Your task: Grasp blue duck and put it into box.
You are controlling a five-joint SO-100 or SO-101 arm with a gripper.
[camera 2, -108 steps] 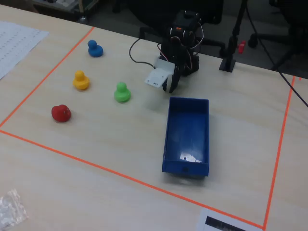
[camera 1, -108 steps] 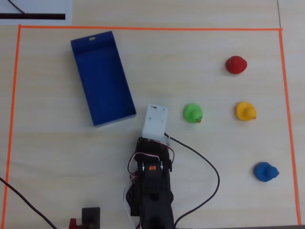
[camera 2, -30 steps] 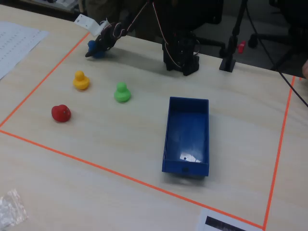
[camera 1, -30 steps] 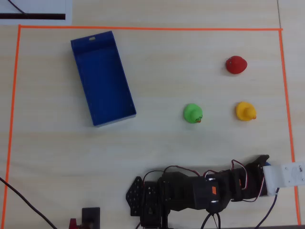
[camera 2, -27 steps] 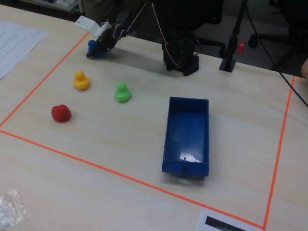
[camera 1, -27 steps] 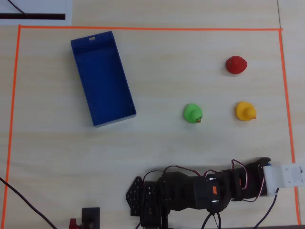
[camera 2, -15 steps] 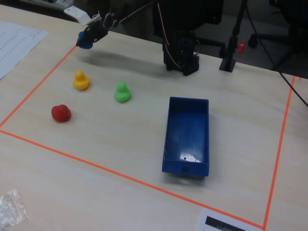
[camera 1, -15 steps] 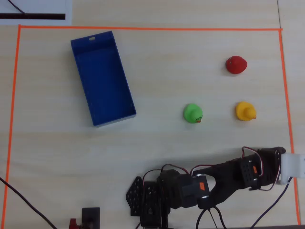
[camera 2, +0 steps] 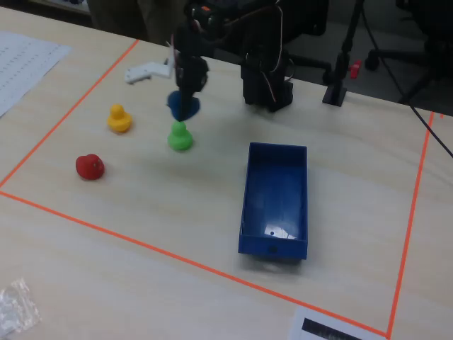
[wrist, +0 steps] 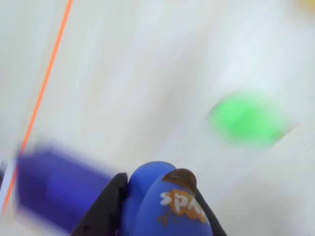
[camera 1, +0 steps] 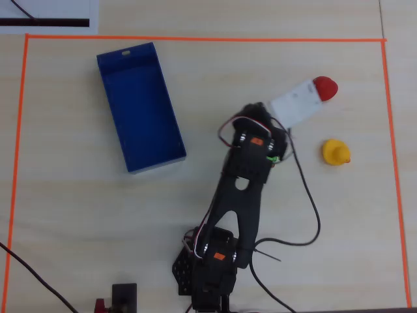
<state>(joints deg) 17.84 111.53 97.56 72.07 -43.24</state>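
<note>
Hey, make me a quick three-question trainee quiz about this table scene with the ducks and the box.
1. True or false: the blue duck is already inside the blue box.
2. In the fixed view, which duck sits just below the pincer? A) yellow duck B) green duck C) red duck
3. Fill in: the work area is bordered by ____ tape.

Key: 1. False, the pincer holds it above the table. 2. B. 3. Orange.
</note>
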